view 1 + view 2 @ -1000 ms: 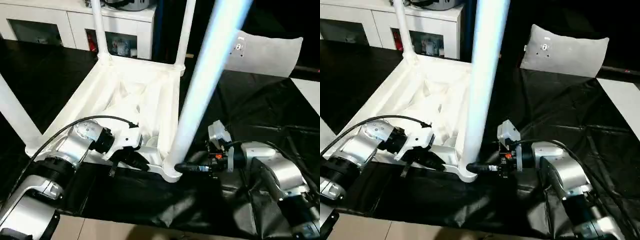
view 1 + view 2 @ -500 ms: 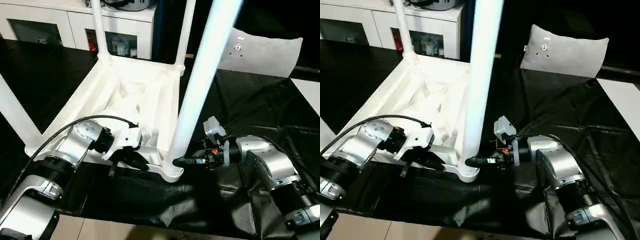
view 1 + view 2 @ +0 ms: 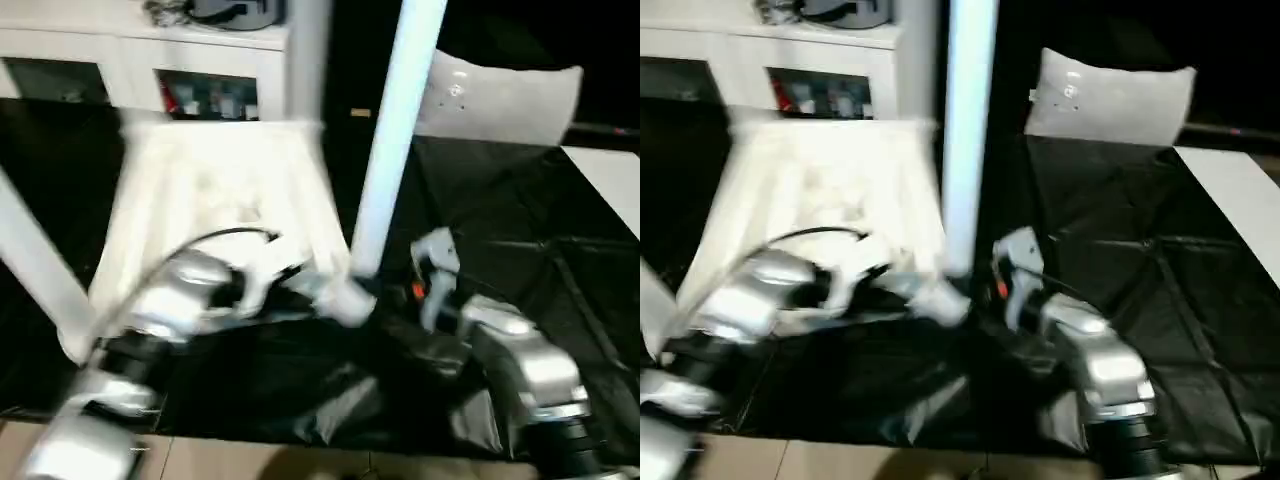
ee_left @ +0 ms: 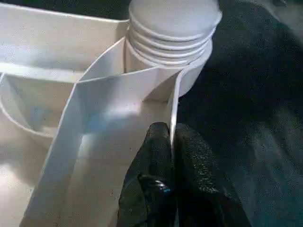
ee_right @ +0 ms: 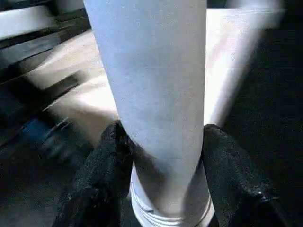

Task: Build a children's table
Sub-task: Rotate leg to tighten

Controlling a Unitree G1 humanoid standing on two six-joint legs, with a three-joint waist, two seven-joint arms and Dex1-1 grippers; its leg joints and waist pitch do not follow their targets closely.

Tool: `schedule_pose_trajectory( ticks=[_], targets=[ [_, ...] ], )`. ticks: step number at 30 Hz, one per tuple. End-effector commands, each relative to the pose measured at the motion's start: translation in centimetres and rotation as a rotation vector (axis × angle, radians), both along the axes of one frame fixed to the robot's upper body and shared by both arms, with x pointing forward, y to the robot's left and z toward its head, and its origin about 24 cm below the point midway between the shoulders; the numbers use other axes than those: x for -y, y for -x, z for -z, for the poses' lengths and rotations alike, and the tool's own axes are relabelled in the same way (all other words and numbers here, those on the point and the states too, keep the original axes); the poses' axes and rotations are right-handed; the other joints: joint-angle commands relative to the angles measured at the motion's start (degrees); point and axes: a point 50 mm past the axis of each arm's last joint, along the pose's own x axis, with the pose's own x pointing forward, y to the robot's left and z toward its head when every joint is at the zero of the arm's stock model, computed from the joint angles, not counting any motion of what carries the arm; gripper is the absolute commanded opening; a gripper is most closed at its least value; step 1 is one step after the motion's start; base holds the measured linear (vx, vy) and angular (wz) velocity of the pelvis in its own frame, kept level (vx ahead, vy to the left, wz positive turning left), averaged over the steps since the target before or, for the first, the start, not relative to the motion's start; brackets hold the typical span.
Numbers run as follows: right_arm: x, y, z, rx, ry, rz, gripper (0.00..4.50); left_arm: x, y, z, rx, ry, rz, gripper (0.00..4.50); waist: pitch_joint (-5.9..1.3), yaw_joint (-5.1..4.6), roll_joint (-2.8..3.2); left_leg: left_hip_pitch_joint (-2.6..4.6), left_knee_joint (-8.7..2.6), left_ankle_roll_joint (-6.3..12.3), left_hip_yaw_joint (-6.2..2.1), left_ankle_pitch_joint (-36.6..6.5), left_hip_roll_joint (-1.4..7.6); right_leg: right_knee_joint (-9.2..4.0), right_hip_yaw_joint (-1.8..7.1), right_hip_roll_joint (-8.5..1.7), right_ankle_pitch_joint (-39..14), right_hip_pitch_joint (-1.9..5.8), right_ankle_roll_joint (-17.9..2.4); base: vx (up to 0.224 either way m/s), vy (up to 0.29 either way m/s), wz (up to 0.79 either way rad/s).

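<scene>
Your right gripper (image 5: 161, 179) is clamped on the near leg (image 3: 385, 165), one finger on each side of the tube just above its ribbed foot. Your left gripper (image 4: 173, 146) is pinched together on a thin rib of the top (image 3: 215, 200), right beside the corner socket (image 4: 173, 45) with its ringed collar.

The step in hand looks like swinging the top round with this leg already standing in its corner. Keep the left grip firm as the top slides over the black surface (image 3: 530, 210), and move the right gripper along with it. Ease off only when the top has come round.

The top lies upside down at centre-left of the head view, white plastic, ribbed walls facing up, with its near right corner at the frame's middle. The near leg rises from that corner out of the upper frame edge, long, white and slightly tapered. Another leg (image 3: 35, 265) slants up at the left edge. The head view is blurred, so finer detail is hard to read.
</scene>
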Motion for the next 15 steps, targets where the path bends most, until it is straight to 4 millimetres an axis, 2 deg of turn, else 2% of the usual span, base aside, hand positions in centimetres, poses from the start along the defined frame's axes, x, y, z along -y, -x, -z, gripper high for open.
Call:
schedule_pose_trajectory(
  ticks=[1,2,3,5,6,7,8,9,10,11,13,15],
  targets=[
    [-4.3,0.9,1.1,-0.087,-0.009,-0.065,1.91,3.4,-0.9,-1.8,0.094,0.069,-0.027,0.00,-1.94,-0.01,0.23,-1.31,-5.02,0.77,0.82,-13.1,-0.54,-7.36,1.15,-2.95,-41.0,2.24,-1.0,0.000,0.000,0.00],
    [-4.7,0.3,1.0,-0.095,-0.034,0.032,1.91,4.1,-1.2,-1.9,0.128,0.062,-0.042,0.00,-1.88,-0.11,0.34,-1.49,-5.40,1.26,0.65,-13.1,-0.35,-7.44,1.07,-3.09,-39.9,2.46,-0.9,0.000,0.000,0.00],
    [-4.9,0.1,0.9,-0.102,-0.044,0.074,1.91,4.3,-1.3,-2.0,0.142,0.058,-0.045,0.00,-1.99,-0.16,0.52,-1.38,-5.51,1.36,0.70,-12.8,-0.29,-7.45,1.10,-3.07,-38.6,2.35,-1.3,0.000,0.000,0.00],
    [-5.4,-0.6,0.5,-0.083,-0.060,0.200,1.91,4.8,-1.8,-2.2,0.199,0.035,-0.075,0.00,-2.51,-0.21,0.84,-1.53,-6.31,1.36,0.64,-10.3,0.21,-6.66,1.32,-3.03,-29.2,3.06,-3.8,0.000,0.000,0.00],
    [-5.5,-0.6,0.4,-0.073,-0.058,0.208,1.91,4.8,-1.9,-2.2,0.205,0.031,-0.081,0.00,-2.59,-0.06,0.90,-1.65,-6.40,1.39,0.71,-9.4,0.28,-6.42,1.43,-3.02,-26.4,3.21,-4.5,0.000,0.000,0.00],
    [-5.5,-0.6,0.2,-0.059,-0.053,0.219,2.26,4.8,-1.9,-2.3,0.213,0.025,-0.080,0.00,-2.66,0.08,1.02,-1.54,-6.43,1.33,0.82,-9.0,0.41,-6.19,1.62,-3.01,-23.4,3.15,-5.5,0.000,0.000,0.00],
    [-5.3,-0.6,0.0,-0.033,-0.042,0.244,2.47,4.8,-1.9,-2.3,0.227,0.013,-0.078,0.00,-2.53,0.02,0.90,-1.53,-6.47,1.47,1.03,-9.3,0.52,-5.89,1.79,-2.77,-19.7,3.03,-7.2,0.000,0.000,0.00],
    [-4.8,-0.7,-0.2,-0.019,-0.063,0.281,2.61,4.6,-1.9,-2.2,0.234,-0.006,-0.077,0.00,-2.87,0.00,0.86,-1.50,-6.34,1.46,1.10,-8.8,0.53,-5.43,2.02,-2.88,-17.0,3.30,-8.5,0.000,0.000,0.00],
    [-4.6,-0.7,-0.3,-0.018,-0.080,0.295,2.63,4.4,-1.9,-2.1,0.233,-0.013,-0.076,0.00,-2.88,-0.01,0.93,-1.72,-6.30,1.84,1.19,-7.8,0.49,-5.27,2.15,-2.95,-15.1,3.44,-9.5,0.000,0.000,0.00],
    [-4.2,-0.7,-0.4,-0.018,-0.088,0.317,2.63,4.2,-1.9,-2.0,0.237,-0.020,-0.078,0.00,-2.83,0.00,1.02,-1.70,-6.31,1.84,1.16,-7.7,0.49,-5.22,2.13,-2.98,-14.8,3.49,-9.8,0.000,0.000,0.00],
    [-3.5,-0.6,-0.7,0.005,-0.096,0.318,2.88,3.8,-1.9,-1.8,0.241,-0.035,-0.075,0.00,-3.30,0.20,1.05,-1.94,-5.98,2.40,1.38,-4.5,0.22,-4.89,2.25,-3.11,-11.2,4.10,-10.7,0.000,0.000,0.00],
    [-2.3,-0.3,-1.1,0.051,-0.088,0.277,2.98,2.9,-1.8,-1.5,0.238,-0.047,-0.062,0.00,-3.53,0.50,0.76,-2.02,-5.77,3.20,1.47,-2.2,0.20,-4.63,2.25,-3.06,-8.4,4.48,-10.9,0.000,0.000,0.00]
  ],
)
